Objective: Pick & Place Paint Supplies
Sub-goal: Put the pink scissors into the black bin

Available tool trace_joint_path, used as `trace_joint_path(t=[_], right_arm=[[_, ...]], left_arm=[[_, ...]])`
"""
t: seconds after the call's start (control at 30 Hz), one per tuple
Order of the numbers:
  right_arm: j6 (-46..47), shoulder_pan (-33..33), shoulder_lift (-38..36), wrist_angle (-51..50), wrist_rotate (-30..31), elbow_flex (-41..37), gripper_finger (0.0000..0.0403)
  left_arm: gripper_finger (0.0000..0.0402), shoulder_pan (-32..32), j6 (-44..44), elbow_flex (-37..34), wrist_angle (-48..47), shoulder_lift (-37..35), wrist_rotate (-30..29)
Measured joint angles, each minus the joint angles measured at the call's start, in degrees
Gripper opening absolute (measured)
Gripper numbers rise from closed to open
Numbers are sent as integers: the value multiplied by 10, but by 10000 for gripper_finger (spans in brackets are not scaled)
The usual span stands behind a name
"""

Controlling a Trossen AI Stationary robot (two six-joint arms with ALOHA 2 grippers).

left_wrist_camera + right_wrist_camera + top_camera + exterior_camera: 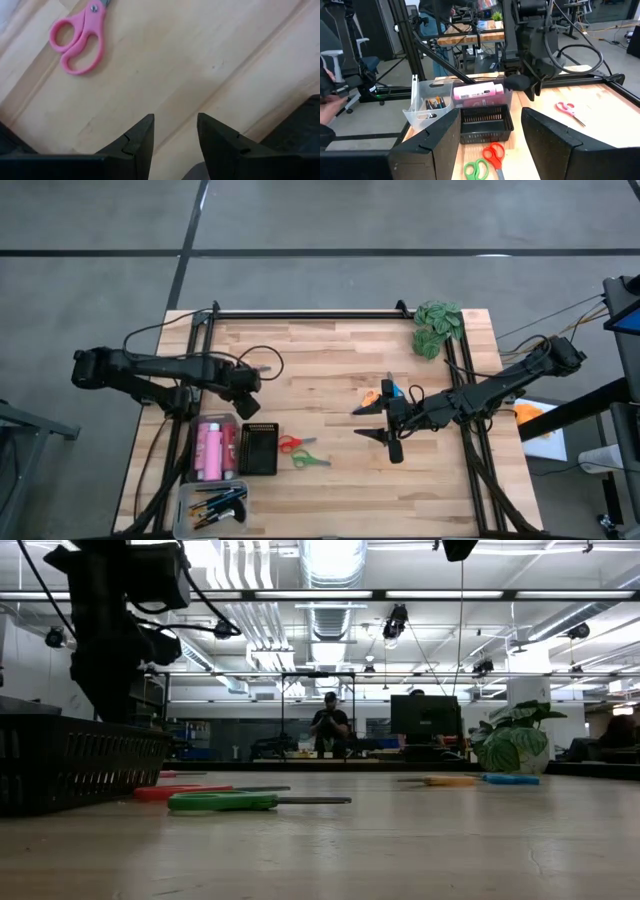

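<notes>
Pink scissors (80,37) lie flat on the wooden table, a little past my left gripper (175,120), which points down over bare wood, open, with nothing between its fingers. In the high view that gripper (247,400) hangs just beyond the bin of pink paint bottles (212,450). Red scissors (290,444) and green scissors (311,460) lie right of the black basket (258,448). Orange scissors (372,397) and blue scissors (389,388) lie beside my right gripper (372,423), which is held level above the table, open and holding nothing. Brushes (218,504) lie in a clear bin.
A green leafy clump (437,327) sits at the far right corner. The three containers crowd the near left of the table. Bare wood stretches across the middle and the near right (420,490). A dark frame rail (300,313) runs along the far edge. People are in the room beyond.
</notes>
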Motion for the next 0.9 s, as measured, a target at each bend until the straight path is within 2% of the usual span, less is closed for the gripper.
trace_joint_path(t=[0.1,0.27,0.43,0.67,0.9], right_arm=[[0,0,0,0,0,0,209],[0,0,0,0,0,0,209],[0,0,0,0,0,0,209],[0,0,0,0,0,0,209],[0,0,0,0,0,0,209]], left_arm=[[152,0,3,-5,1,0,-2],[152,1,15,-6,2,0,-51],[152,55,76,-6,10,0,-59],[152,170,177,-6,42,0,7],[152,194,228,-6,65,0,16]])
